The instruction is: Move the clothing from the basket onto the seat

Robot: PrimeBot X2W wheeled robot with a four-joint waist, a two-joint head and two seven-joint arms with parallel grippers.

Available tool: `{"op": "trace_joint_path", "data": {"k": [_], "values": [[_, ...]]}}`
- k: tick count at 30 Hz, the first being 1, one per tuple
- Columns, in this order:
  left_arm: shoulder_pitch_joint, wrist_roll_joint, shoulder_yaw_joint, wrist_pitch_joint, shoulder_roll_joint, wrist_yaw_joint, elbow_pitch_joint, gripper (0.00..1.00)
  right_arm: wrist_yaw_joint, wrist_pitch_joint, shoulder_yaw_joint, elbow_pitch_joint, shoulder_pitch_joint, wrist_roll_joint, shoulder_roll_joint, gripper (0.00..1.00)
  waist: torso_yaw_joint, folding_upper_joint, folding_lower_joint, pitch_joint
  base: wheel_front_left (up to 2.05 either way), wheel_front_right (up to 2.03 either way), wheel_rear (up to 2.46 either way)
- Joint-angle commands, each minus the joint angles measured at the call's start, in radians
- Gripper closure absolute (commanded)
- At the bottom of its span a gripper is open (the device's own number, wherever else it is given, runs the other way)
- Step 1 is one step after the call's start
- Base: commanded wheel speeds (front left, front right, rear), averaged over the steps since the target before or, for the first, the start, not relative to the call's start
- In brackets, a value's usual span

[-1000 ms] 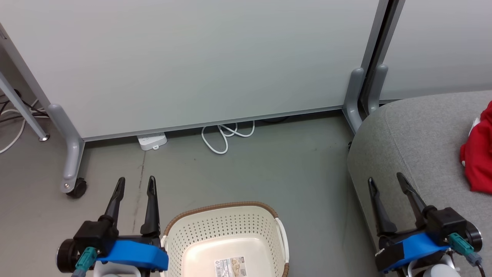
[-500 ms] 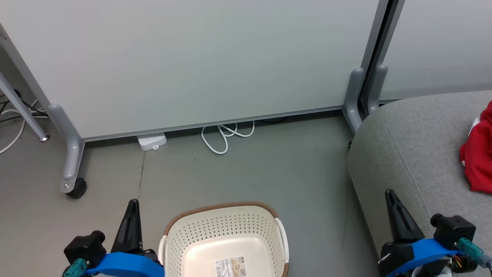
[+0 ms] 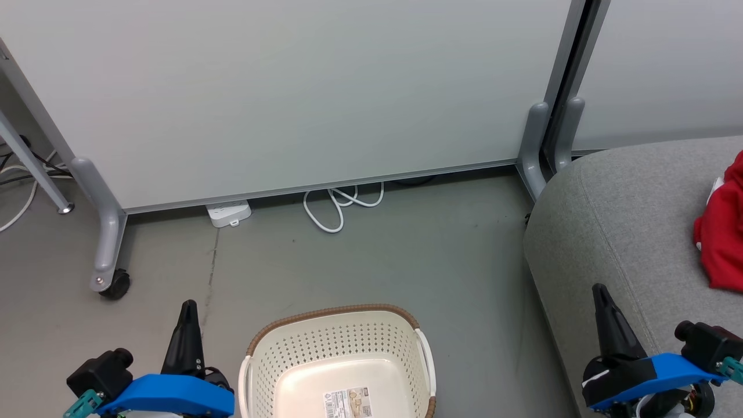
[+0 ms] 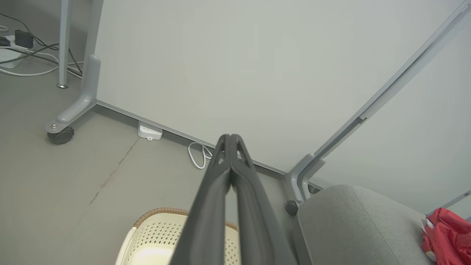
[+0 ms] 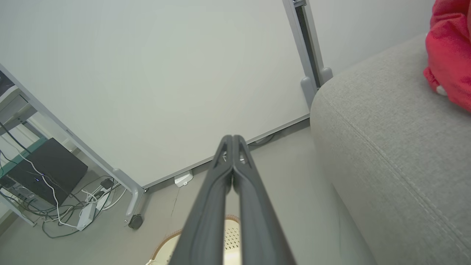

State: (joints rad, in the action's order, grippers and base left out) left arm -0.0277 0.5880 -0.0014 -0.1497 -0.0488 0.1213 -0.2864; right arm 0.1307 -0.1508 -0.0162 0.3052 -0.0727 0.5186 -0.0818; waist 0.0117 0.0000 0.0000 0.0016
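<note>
The cream basket (image 3: pixel 325 348) with a brown rim stands on the floor at the bottom middle of the head view, holding nothing but its label sticker; its rim (image 4: pixel 162 212) also shows in the left wrist view. The red clothing (image 3: pixel 722 232) lies on the grey seat (image 3: pixel 627 215) at the right, and shows again as red clothing (image 4: pixel 447 233) and red clothing (image 5: pixel 447 48) in the wrist views. My left gripper (image 3: pixel 188 307) is shut and empty, left of the basket. My right gripper (image 3: pixel 599 290) is shut and empty over the seat's front corner.
A grey partition wall (image 3: pixel 290 87) on castor feet (image 3: pixel 110 281) runs across the back. A white power strip (image 3: pixel 229 212) and a looped white cable (image 3: pixel 339 206) lie at its base. More cables and a black box (image 5: pixel 48 169) sit at the far left.
Both grippers have gone from open to shut with nothing in them, and both arms have drawn back toward the bottom of the head view. Basket and clothing have stayed put.
</note>
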Motion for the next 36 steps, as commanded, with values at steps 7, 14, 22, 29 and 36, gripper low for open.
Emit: {"op": "trace_joint_path", "data": {"k": [7,14,22,29,36], "values": [[-0.039,0.128,0.02,0.032,-0.002,0.004,0.022,1.0,0.0,0.03,-0.015,-0.024,-0.02,0.139,0.003,1.0,-0.001,0.0,0.0,0.0,0.0,0.0,0.0],[-0.044,0.225,0.031,0.057,-0.002,0.005,0.025,1.0,0.0,0.056,-0.024,-0.028,-0.023,0.243,0.006,1.0,-0.002,0.0,0.0,0.0,0.0,0.0,0.0],[-0.051,0.328,0.043,0.084,-0.002,0.006,0.027,1.0,0.0,0.083,-0.034,-0.033,-0.026,0.352,0.009,1.0,-0.003,0.0,0.0,0.0,0.0,0.0,0.0],[-0.055,0.411,0.051,0.106,-0.002,0.006,0.029,1.0,0.0,0.106,-0.042,-0.037,-0.029,0.441,0.012,1.0,-0.003,0.0,0.0,0.0,0.0,0.0,0.0],[-0.06,0.489,0.06,0.126,-0.002,0.007,0.031,1.0,0.0,0.125,-0.05,-0.04,-0.031,0.524,0.015,1.0,-0.004,0.0,0.0,0.001,0.0,0.0,0.0]]}}
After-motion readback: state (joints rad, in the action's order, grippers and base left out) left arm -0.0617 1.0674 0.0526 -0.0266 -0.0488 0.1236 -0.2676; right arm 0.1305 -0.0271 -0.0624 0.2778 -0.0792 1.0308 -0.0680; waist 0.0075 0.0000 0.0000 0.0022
